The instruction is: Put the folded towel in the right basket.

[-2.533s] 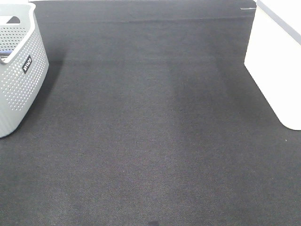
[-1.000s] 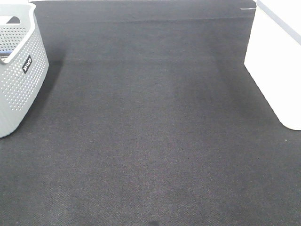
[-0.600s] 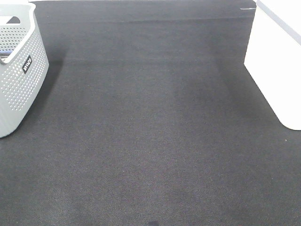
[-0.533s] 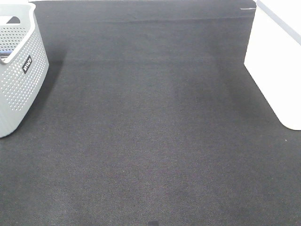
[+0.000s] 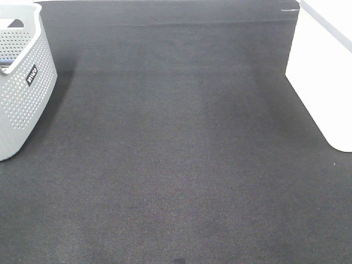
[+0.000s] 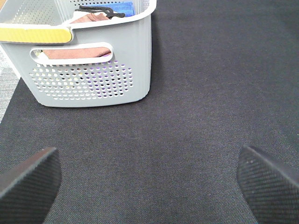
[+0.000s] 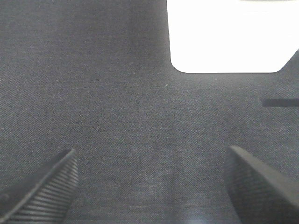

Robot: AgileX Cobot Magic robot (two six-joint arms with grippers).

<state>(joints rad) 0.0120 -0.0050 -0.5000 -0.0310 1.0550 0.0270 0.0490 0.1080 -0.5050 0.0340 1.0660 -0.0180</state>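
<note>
No towel lies on the black mat (image 5: 176, 154). The grey perforated basket (image 5: 22, 99) stands at the far left; in the left wrist view (image 6: 93, 79) it holds a pinkish-brown folded cloth (image 6: 77, 52) and a blue cloth (image 6: 122, 8). The white right basket (image 5: 324, 77) stands at the right edge and also shows in the right wrist view (image 7: 229, 37). My left gripper (image 6: 147, 161) is open and empty over the mat in front of the grey basket. My right gripper (image 7: 150, 161) is open and empty over the mat in front of the white basket. Neither gripper shows in the exterior view.
A yellow strip (image 6: 35, 33) lies on the grey basket's rim, and a black cord (image 6: 100, 10) lies on top of the cloths. A dark strip (image 7: 280, 102) lies on the mat by the white basket.
</note>
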